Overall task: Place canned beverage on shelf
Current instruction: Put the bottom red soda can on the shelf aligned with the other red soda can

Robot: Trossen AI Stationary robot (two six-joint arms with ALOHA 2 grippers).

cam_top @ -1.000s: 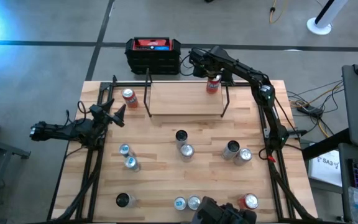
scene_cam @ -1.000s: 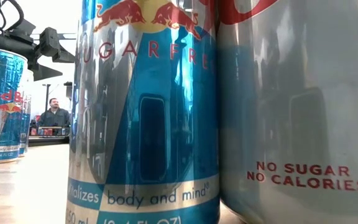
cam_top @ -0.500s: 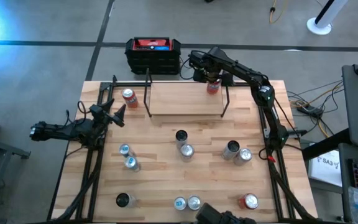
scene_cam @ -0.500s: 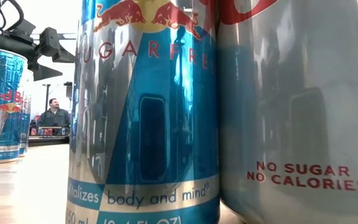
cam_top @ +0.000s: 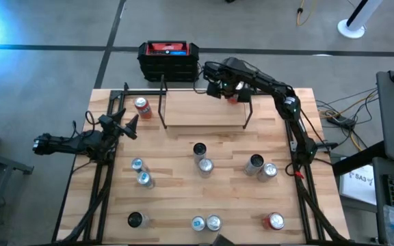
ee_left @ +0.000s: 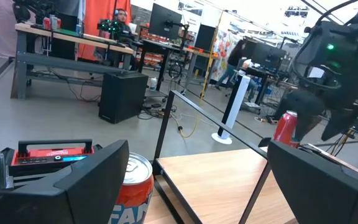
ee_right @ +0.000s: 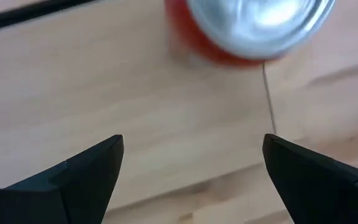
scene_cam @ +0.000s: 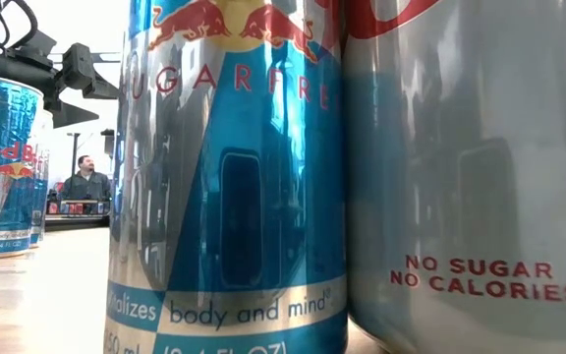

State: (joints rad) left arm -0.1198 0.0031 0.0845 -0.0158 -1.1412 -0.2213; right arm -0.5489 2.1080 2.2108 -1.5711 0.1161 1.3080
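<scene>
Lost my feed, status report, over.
Right gripper open above shelf, red can released, upright. Left gripper open, idle beside shelf. Nothing in the way.

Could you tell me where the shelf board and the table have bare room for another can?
The shelf board is bare from its left posts across to the red can at its right end, under the right gripper. The table's front and middle are crowded with cans.

The shelf (cam_top: 204, 106) board is bare except for a red can (cam_top: 232, 96) at its far right corner, under the right claw (cam_top: 223, 87). Black posts (cam_top: 162, 102) flank it. Another red can (cam_top: 141, 106) stands left of the shelf. Cans (cam_top: 202, 158) cluster on the table (cam_top: 176, 198) nearer than the shelf.
</scene>
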